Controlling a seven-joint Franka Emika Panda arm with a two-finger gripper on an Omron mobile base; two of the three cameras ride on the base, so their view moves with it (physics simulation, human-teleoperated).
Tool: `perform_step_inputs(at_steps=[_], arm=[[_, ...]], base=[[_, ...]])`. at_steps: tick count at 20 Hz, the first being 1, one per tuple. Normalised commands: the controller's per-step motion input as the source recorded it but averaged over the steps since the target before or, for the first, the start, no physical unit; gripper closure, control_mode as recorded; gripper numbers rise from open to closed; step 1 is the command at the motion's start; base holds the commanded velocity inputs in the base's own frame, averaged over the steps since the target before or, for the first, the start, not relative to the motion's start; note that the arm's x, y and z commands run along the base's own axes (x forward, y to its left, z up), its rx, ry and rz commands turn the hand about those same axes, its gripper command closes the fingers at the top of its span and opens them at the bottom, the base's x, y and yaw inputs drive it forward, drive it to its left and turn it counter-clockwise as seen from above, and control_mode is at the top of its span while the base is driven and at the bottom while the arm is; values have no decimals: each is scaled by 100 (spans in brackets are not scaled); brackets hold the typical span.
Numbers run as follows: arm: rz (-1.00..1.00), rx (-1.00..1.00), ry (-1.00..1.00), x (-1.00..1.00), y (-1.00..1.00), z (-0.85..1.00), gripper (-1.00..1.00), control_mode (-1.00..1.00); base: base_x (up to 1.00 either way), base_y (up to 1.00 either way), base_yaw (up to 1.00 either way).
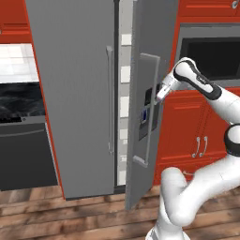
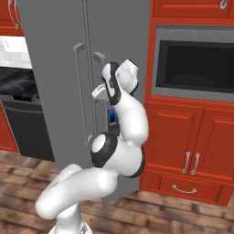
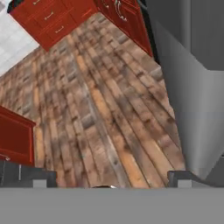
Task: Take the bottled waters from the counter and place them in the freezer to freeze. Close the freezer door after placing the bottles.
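The tall grey freezer (image 1: 75, 93) fills the middle of both base views, its narrow freezer door (image 1: 143, 103) standing partly ajar with white shelf edges visible in the gap beside it. To its right are red cabinets (image 2: 192, 146) and a black built-in oven (image 2: 196, 59); to its left a stretch of black marble-look bench (image 1: 21, 101) sits above a dark appliance front. A wooden plank floor (image 3: 96, 109) runs below. The white arm (image 2: 123, 119) reaches up to the door's front near its long bar handle (image 1: 151, 110). The tool (image 3: 109, 178) has its fingertips (image 3: 39, 179) spread wide, holding nothing.
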Motion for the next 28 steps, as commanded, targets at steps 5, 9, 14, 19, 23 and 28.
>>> perform_step_inputs(at_steps=[5,9,14,19,23,28], arm=[[-63,7,-23,50,84,0,-100,-100],[-78,5,-9,68,47,0,-100,-100],[-79,8,0,48,44,0,-100,-100],[-82,5,0,42,42,0,-100,-100],[-82,1,0,46,38,0,-100,-100],[-79,0,0,62,42,0,-100,-100]], base=[[0,0,0],[0,0,0],[0,0,0],[0,0,0],[0,0,0],[0,0,0]])
